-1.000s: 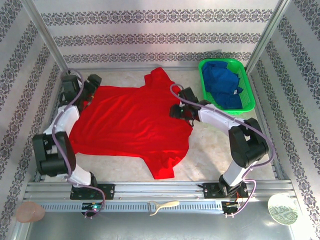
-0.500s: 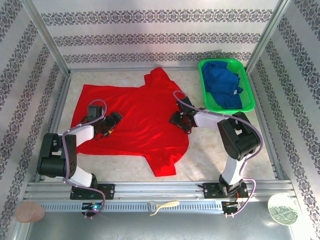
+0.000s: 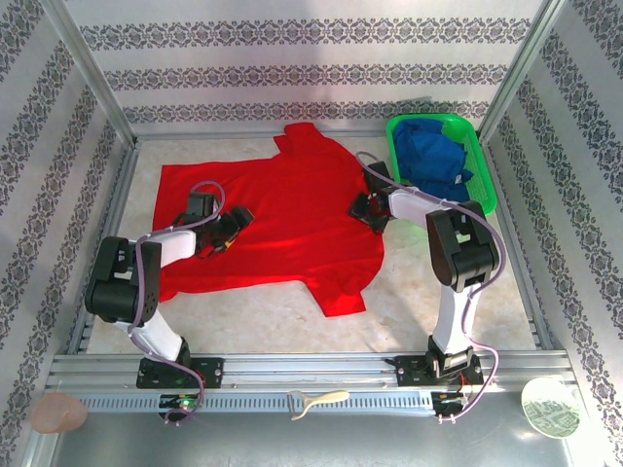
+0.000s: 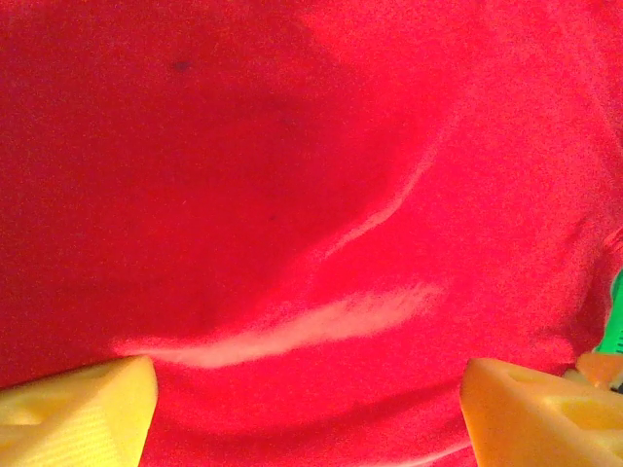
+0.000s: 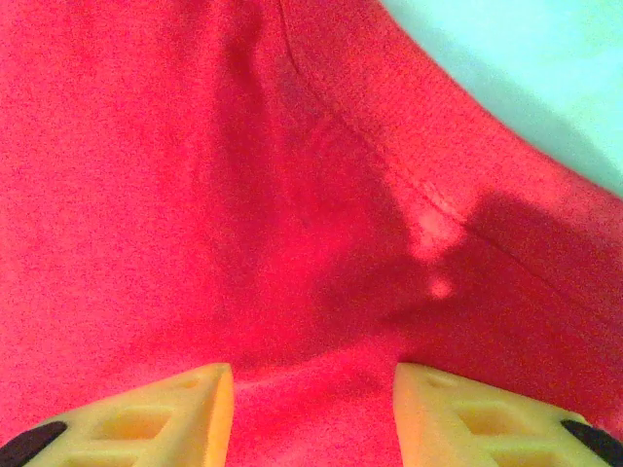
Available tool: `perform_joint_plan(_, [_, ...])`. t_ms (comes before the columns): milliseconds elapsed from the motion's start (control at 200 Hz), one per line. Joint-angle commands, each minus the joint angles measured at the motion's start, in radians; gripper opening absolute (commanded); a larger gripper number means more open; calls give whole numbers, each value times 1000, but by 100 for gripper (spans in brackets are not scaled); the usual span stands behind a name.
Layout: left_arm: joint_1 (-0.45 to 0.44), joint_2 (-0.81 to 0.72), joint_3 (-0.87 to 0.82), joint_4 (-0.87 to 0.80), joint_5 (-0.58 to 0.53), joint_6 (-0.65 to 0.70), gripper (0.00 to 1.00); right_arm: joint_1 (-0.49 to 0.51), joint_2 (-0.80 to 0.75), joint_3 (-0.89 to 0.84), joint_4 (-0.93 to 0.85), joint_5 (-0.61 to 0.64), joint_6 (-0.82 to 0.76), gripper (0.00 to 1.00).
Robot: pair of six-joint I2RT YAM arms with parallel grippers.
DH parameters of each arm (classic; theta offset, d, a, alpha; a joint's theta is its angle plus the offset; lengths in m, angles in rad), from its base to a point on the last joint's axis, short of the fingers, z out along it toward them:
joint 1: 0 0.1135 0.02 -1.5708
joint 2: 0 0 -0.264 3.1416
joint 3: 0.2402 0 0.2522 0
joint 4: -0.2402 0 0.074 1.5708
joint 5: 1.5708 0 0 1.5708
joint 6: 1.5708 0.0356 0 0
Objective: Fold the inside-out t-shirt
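While left end effector gapes (wide), t-shirt directly beneath

The left arm and right arm had white shells between bulky black joints, with lilac cables looped along them. The left claw and right claw carried yellow wedge fingers, ribbed with open cells, with black patches at the right pair's corners.

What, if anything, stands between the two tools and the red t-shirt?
Nothing visible does. The left tool and the right tool are both right over the t-shirt, with red cloth directly beneath them. The green basket stands off to the t-shirt's right.
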Motion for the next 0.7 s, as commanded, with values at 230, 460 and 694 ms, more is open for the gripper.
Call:
perform_joint_plan(230, [2,-432,72,-366,-107,142,88,175,-642,-419,-76,102,-65,49])
perform_joint_plan(460, [7,-770,-22,-578,-134,168,93,251,-971,-756,-110,93,75,48])
perform_joint_plan(694, [11,-941,-99,-680,-162,166,97,397,-959,-885,-37,110,161,45])
